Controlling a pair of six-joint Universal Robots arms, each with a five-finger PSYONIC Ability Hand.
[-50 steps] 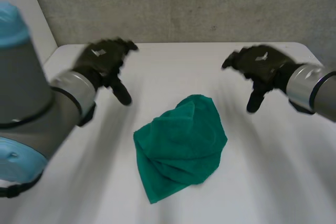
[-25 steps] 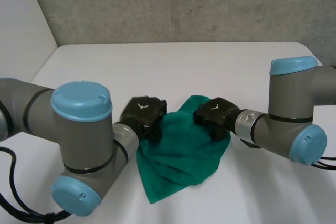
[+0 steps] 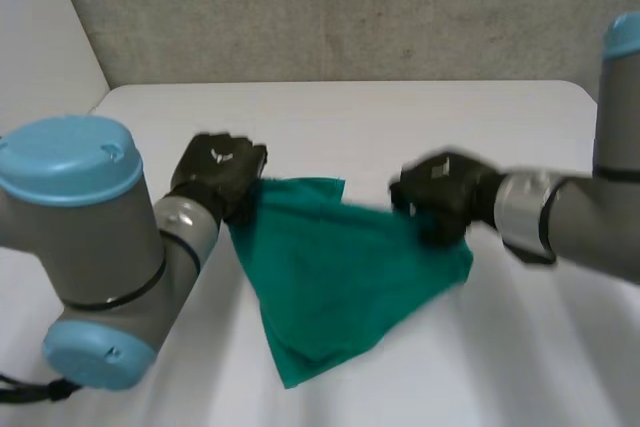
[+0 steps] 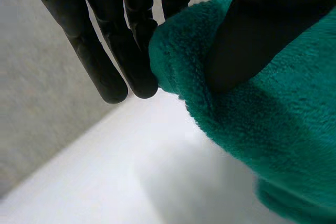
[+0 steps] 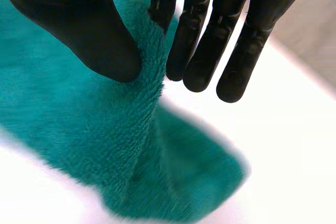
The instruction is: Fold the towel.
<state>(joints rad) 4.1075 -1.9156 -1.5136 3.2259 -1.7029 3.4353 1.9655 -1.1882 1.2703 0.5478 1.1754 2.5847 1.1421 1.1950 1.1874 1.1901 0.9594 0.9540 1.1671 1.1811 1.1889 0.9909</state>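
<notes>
Starting nearest the camera, you have the green towel [image 3: 340, 267] narrowing to a bunched tip that rests on the white table [image 3: 520, 347], roughly midway between the two arms. From that tip the cloth widens away from you into a rough triangle, and its upper edge is spread between the two hands.

On your left, the left arm [image 3: 90, 247], grey with light-blue caps, bends in toward the cloth. The left hand [image 3: 218, 175] has the towel's upper corner on that side. In the left wrist view its thumb [image 4: 262, 35] presses onto the fleecy edge, and its fingers [image 4: 131, 51] lie straight and close together on the other side. The cloth is pinched between them.

On your right, the right arm [image 3: 570, 217] reaches in from the side. The right hand [image 3: 440, 192] grips the opposite upper corner. In the right wrist view its thumb [image 5: 84, 30] sits on one face of a raised fold. Its fingers [image 5: 199, 40] stand straight on the other face, the nearest one touching the cloth, so this hand pinches the towel too. Below that hand the cloth drops to the tabletop.

Past both hands, bare table runs to its far edge, and a grey wall [image 3: 330, 7] stands behind it.
</notes>
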